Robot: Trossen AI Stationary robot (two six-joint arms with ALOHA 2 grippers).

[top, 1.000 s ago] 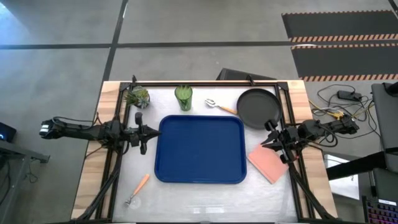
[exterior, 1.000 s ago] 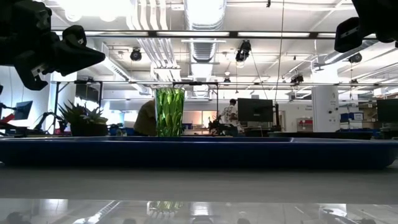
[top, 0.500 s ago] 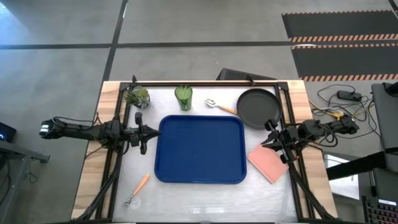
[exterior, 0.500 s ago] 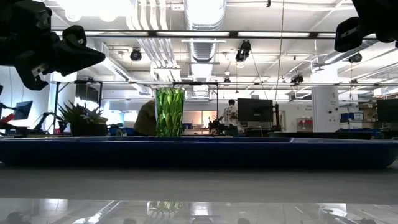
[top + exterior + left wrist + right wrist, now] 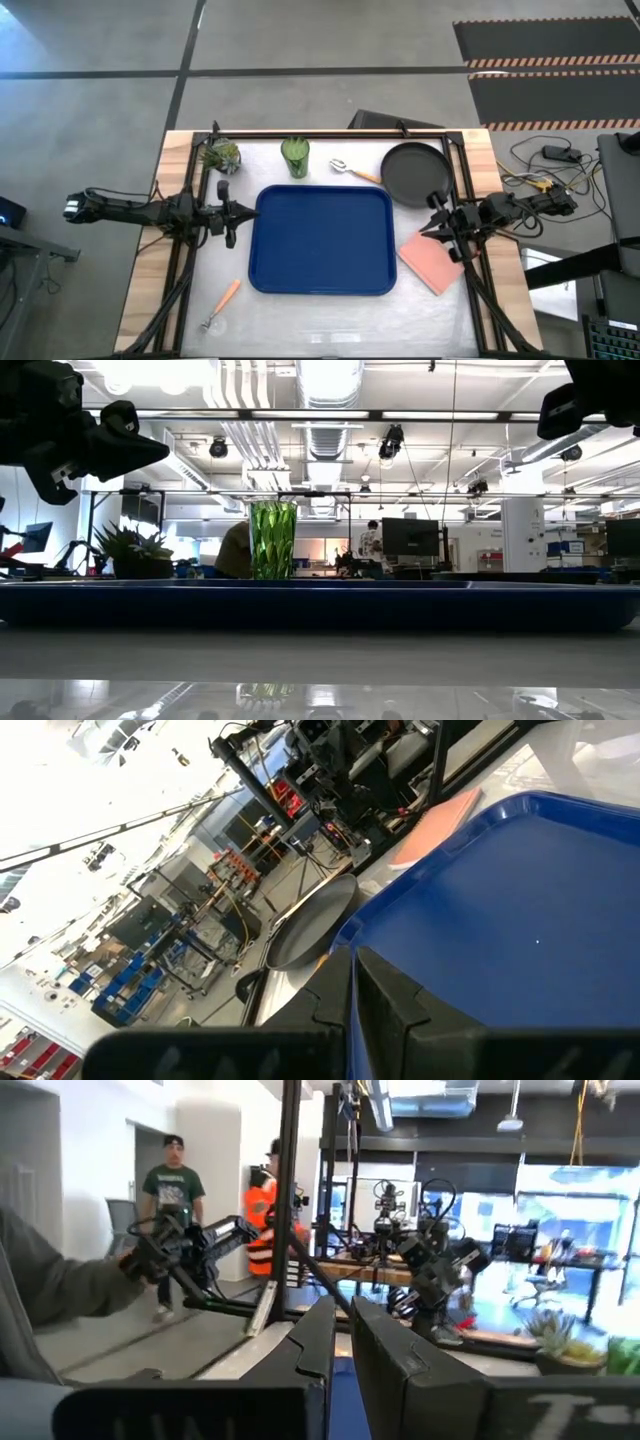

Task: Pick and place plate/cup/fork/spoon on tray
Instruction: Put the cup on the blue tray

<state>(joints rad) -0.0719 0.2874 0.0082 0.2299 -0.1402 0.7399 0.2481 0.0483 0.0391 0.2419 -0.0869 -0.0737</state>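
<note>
With the blue tray [image 5: 322, 240] bare and both narrow-gapped, empty grippers, left [image 5: 232, 212] and right [image 5: 437, 226], flanking it, you would likely find the stiff, light dark plate [image 5: 414, 172] beyond its far right corner easiest to pinch by its shallow rim.

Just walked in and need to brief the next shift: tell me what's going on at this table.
Nothing is being handled yet. The blue tray sits bare in the middle of the table. The left tool hangs beside its left edge and the right tool beside its right edge, both with fingers together and holding nothing. The cup, spoon and plate line the far side behind the tray; the fork lies near the front left. A pink pad lies right of the tray, and a small plant stands in the far left corner.
</note>
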